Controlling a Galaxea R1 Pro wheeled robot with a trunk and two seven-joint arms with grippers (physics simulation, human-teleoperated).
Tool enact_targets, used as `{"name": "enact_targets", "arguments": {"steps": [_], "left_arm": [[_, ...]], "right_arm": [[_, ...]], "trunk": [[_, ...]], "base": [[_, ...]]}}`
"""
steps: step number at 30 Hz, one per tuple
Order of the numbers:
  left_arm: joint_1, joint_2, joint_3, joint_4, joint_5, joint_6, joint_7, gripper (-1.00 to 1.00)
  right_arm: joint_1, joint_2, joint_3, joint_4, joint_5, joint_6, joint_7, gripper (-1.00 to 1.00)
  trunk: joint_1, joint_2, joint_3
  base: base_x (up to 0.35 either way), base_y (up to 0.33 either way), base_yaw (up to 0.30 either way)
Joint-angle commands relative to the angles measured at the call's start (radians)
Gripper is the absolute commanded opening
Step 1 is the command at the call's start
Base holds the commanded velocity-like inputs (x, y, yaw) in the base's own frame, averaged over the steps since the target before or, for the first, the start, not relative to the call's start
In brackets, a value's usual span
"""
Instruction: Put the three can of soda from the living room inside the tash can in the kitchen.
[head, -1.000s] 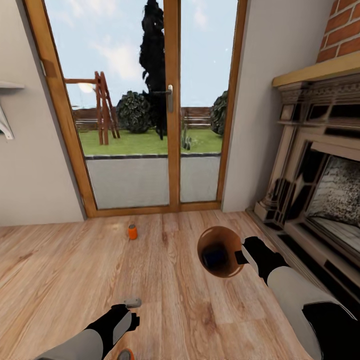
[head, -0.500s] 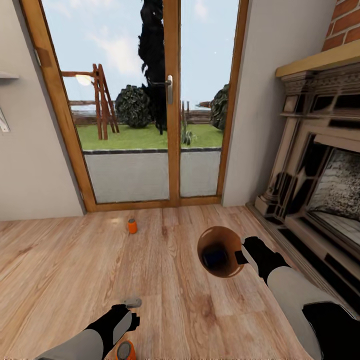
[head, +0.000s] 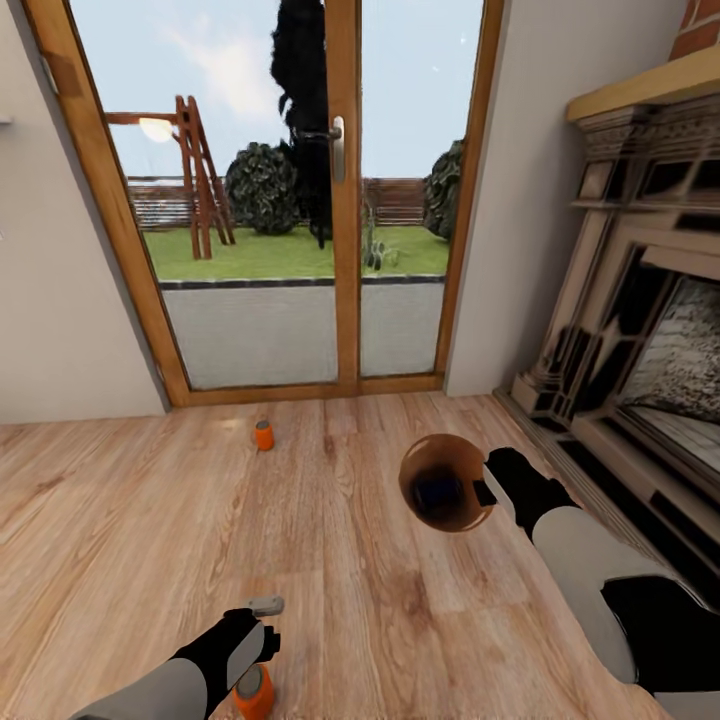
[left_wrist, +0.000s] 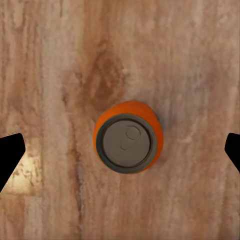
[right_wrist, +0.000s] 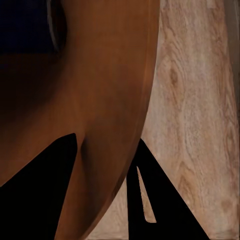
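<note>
1. Living room: reddish wood-plank floor, wood-framed glass doors on the far wall, stone fireplace at the right with a wooden mantel above it.
2. Outside, seen through the doors: lawn, fence, dark tree, wooden swing frame.
3. Far can: orange, upright on the floor, near the doors, well apart from both arms.
4. Near can: orange, grey top, upright on the floor at the bottom edge of the head view, just beside the left end effector. In the left wrist view the near can is seen top-down, centred between the two fingertips.
5. Left end effector: wide open, fingertips at opposite edges of the wrist view, apart from the can; holds nothing.
6. Bin: held off the floor by the right end effector, tilted so its mouth faces the camera; orange-brown inside, a dark blue shape deep within, too dim to identify.
7. Right end effector: closed across the rim of the bin, one finger inside the wall and one outside.
</note>
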Motion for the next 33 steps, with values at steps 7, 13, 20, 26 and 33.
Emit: {"name": "enact_targets", "arguments": {"steps": [7, 13, 20, 26, 33], "left_arm": [[0.0, 0.0, 0.0, 0.0, 0.0, 0.0, 0.0, 1.0], [0.0, 0.001, 0.0, 0.0, 0.0, -0.001, 0.0, 1.0], [0.0, 0.001, 0.0, -0.001, 0.001, -0.002, -0.001, 1.0], [0.0, 0.001, 0.0, -0.001, 0.001, -0.001, 0.0, 1.0], [0.0, 0.001, 0.0, -0.001, 0.001, -0.001, 0.0, 1.0]], "right_arm": [[-0.065, 0.013, 0.0, -0.019, -0.005, 0.063, -0.024, -1.0], [-0.083, 0.019, 0.003, -0.013, -0.006, 0.094, -0.047, -1.0], [-0.084, 0.019, 0.004, -0.009, -0.006, 0.099, -0.049, -1.0], [-0.084, 0.019, 0.005, -0.007, -0.006, 0.1, -0.05, -1.0], [-0.084, 0.019, 0.006, -0.007, -0.006, 0.1, -0.05, -1.0]], "trunk": [[0.003, -0.002, -0.023], [0.004, -0.002, -0.035], [0.004, -0.002, -0.035], [0.004, -0.002, -0.035], [0.004, -0.002, -0.035]], "base": [[0.0, 0.0, 0.0], [0.0, 0.0, 0.0], [0.0, 0.0, 0.0], [0.01, 0.0, 0.0], [0.183, 0.0, 0.0]]}}
